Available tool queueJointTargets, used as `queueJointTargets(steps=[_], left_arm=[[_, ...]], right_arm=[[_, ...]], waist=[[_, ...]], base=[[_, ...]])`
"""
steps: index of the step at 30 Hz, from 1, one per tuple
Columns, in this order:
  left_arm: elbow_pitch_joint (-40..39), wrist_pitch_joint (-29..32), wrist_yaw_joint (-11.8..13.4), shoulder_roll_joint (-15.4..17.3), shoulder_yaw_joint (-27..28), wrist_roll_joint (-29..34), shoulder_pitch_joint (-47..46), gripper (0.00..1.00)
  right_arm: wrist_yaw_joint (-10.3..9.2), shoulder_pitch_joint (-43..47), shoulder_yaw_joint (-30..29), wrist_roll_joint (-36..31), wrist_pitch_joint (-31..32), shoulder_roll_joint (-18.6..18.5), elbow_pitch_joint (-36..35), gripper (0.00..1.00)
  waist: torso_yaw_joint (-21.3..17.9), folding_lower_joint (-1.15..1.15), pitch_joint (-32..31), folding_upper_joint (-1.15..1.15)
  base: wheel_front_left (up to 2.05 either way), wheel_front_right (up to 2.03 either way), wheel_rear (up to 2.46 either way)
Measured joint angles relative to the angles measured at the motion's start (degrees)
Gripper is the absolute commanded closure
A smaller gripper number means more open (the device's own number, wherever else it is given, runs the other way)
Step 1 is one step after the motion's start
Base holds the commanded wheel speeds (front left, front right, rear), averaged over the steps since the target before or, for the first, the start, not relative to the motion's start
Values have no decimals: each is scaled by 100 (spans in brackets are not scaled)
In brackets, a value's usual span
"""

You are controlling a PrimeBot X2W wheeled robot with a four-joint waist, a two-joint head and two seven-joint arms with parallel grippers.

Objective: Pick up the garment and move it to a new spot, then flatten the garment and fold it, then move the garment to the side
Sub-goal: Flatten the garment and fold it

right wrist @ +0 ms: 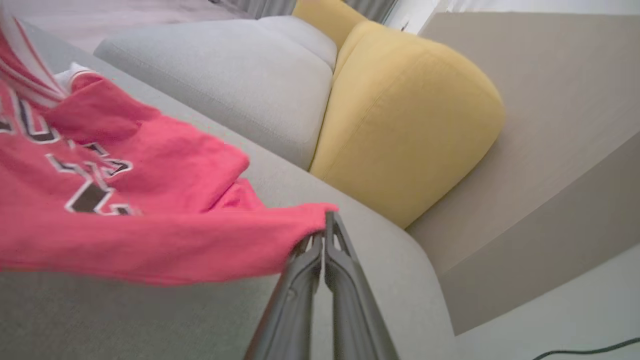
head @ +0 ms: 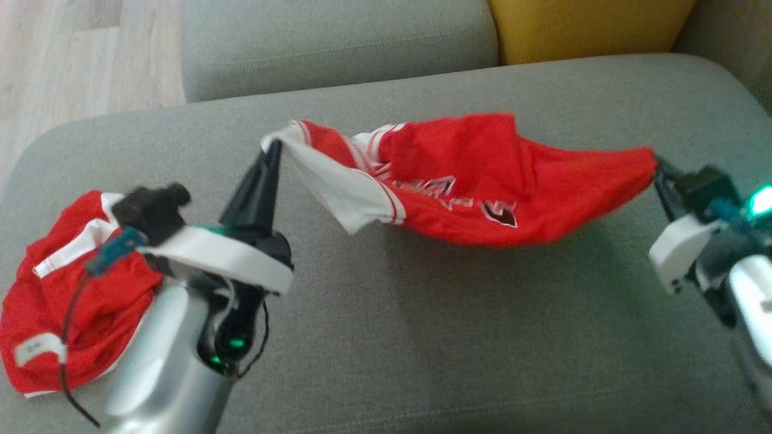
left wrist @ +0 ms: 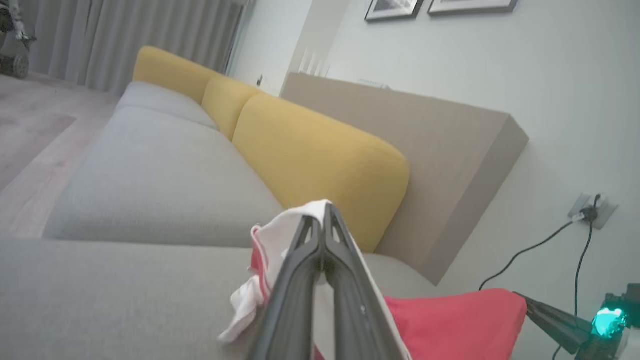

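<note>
A red garment (head: 476,181) with white trim and dark lettering hangs stretched in the air above the grey sofa seat (head: 386,337). My left gripper (head: 274,147) is shut on its white-trimmed left end. My right gripper (head: 658,164) is shut on its red right corner. The left wrist view has my left gripper (left wrist: 324,212) pinching white cloth of the garment (left wrist: 450,320), with the other arm's fingers at the lower right. In the right wrist view my right gripper (right wrist: 325,227) holds the corner of the garment (right wrist: 125,215), which sags to the left.
A second red and white garment (head: 60,301) lies crumpled on the seat's left end, partly behind my left forearm. Another grey seat cushion (head: 338,42) and a yellow back cushion (head: 591,27) lie beyond. Wooden floor (head: 78,54) is at the far left.
</note>
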Motion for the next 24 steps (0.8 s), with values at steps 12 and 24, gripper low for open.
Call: queueJointTargets(steps=[12, 24], left_arm=[[-1941, 783, 592, 230, 389, -252, -505, 100], [-3722, 2089, 1250, 802, 732, -498, -610, 100]], right_arm=[[0, -849, -261, 355, 364, -630, -860, 100], [0, -403, -1359, 749, 2254, -659, -3210, 100]], waist=[[-4, 0, -346, 0], [-36, 0, -390, 0]], base=[[0, 0, 0], [0, 0, 0]])
